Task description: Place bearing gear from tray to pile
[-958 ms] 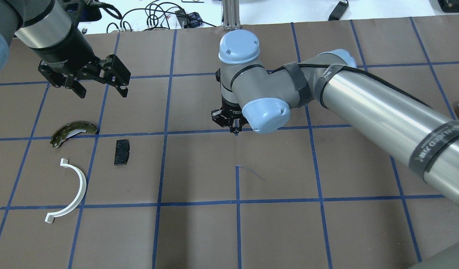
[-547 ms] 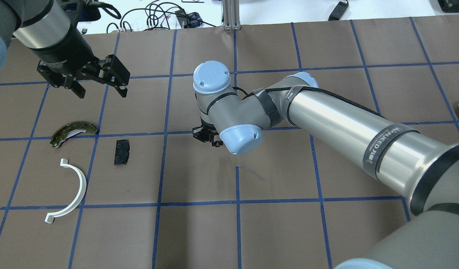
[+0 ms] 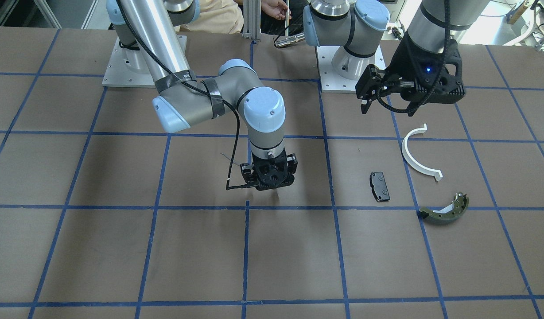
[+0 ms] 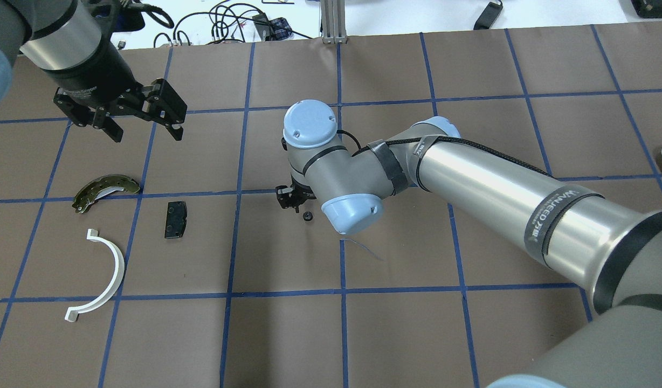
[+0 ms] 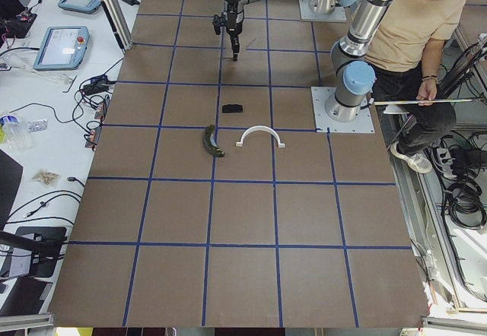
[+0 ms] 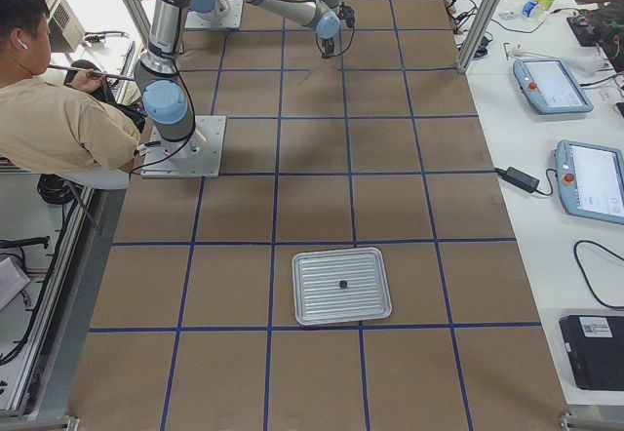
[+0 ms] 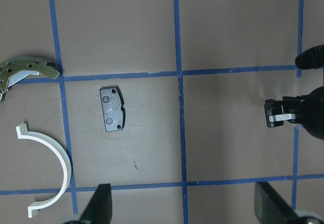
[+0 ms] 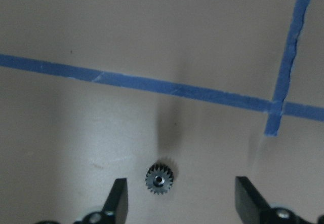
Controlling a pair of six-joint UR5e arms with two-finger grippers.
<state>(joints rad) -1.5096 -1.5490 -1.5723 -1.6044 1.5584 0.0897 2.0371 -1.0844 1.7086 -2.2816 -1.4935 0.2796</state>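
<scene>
- The gear (image 8: 159, 178) lies flat on the brown table cover (image 4: 288, 323), teeth out and hole up. It sits in the taped square next to the one with the brake pad (image 4: 176, 219), on the pad's side away from the rest of the pile.
- The right gripper (image 8: 181, 193) hangs straight above the gear, its fingers spread wide and touching nothing, so the gear rests free.
- The left gripper (image 4: 146, 126) is spread apart too and holds nothing. It hovers high above the table, near the pad.
- The white half-ring (image 4: 119, 267) and the curved brake shoe (image 4: 112, 180) lie just beyond the pad, opposite the gear.
- The tray (image 6: 312, 304) is well apart from the pad, off toward the robot's right end of the table. One small dark part (image 6: 342, 284) sits on it; it is too small to identify.
- Judged from this, the carry and set-down look done. The gear sits near the pad rather than beside it, so it reads as a loose edge of the pile.
- What seems left is for the right arm to lift clear.
</scene>
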